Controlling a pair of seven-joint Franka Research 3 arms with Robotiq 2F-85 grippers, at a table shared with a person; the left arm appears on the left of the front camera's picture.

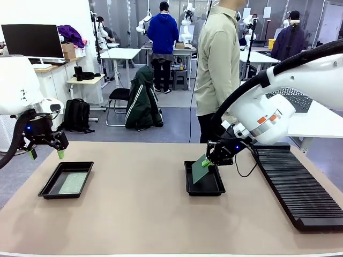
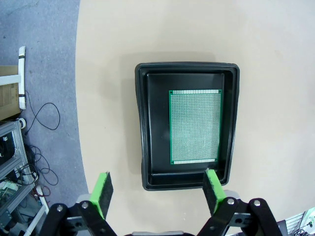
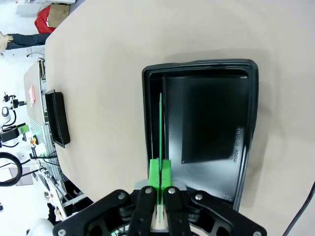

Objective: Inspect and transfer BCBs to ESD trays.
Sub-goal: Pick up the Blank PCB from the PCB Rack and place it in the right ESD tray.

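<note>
A green BCB (image 2: 195,127) lies flat in the left black ESD tray (image 2: 147,123), which also shows near the table's left side (image 1: 47,186). My left gripper (image 1: 47,154) hangs open above that tray, its green pads (image 2: 103,191) wide apart at the tray's near rim. My right gripper (image 1: 209,160) is shut on a second BCB (image 1: 200,171), holding it tilted on edge with its lower edge inside the middle ESD tray (image 1: 211,189). In the right wrist view this board (image 3: 160,128) is edge-on, along the left wall of the tray (image 3: 248,123).
A long ribbed black rack (image 1: 297,187) lies along the table's right side. A person in a beige shirt (image 1: 217,59) stands at the far edge. Bare table spreads between the two trays. Floor and cables (image 2: 39,118) lie beyond the table's left edge.
</note>
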